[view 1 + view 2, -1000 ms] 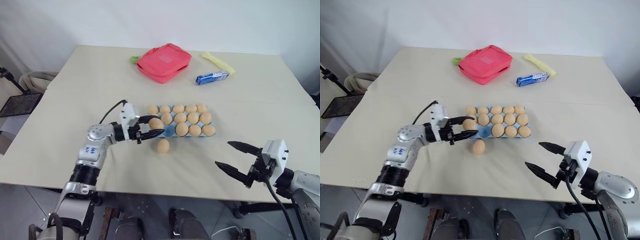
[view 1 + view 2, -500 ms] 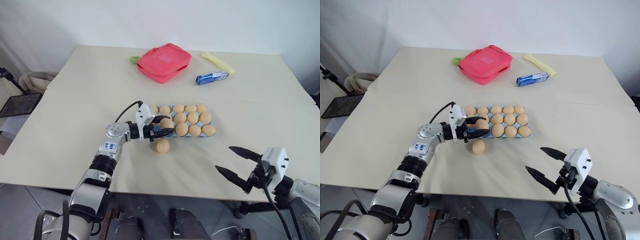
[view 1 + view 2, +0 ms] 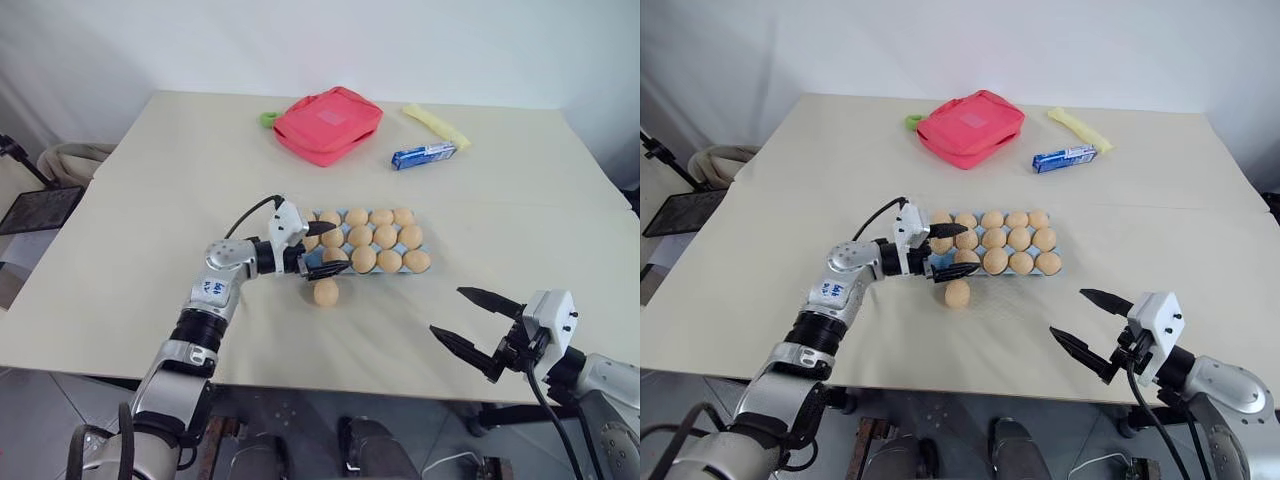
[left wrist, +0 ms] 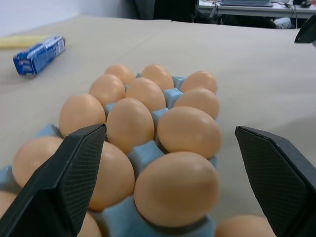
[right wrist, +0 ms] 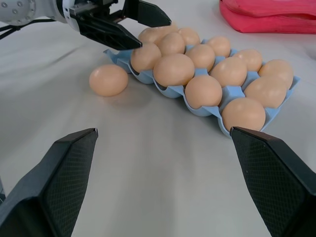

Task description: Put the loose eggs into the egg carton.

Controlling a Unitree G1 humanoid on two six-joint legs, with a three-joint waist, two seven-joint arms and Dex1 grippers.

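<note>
Table (image 3: 150, 200): pale, flat work surface carrying every item listed

Carton (image 5: 214, 114): light blue tray, lidless, mid-table. Almost every cup seen holds an egg; the corner cup under the left gripper looks empty

Egg in the carton's near-left end (image 4: 177, 188): seated in its cup, framed by the left gripper's two fingers, neither finger touching it. Reads as freshly set down and let go

Loose egg (image 3: 326, 292): on the table just beside the carton's near edge, at its left end, touching nothing. Judged to be the last item of the task left outside; one free cup would be needed for it

Left gripper (image 3: 325, 249): fingers spread wide and empty, level over the carton's left end, pointing along the rows. It sits just above and beside the loose egg, so it is likely the one to take it next

Right gripper (image 3: 476, 322): fingers wide apart, empty, hovering over bare table well apart from the carton, at the near right. Judged to be waiting out of the way

Red pouch (image 3: 328, 123): far side of the table, well apart from the carton; no part in the job

Blue packet (image 3: 424, 155): right of the pouch, lying flat

Yellow strip (image 3: 435, 124): just behind the packet

Risk: the loose egg is round and free to roll at a nudge
</note>
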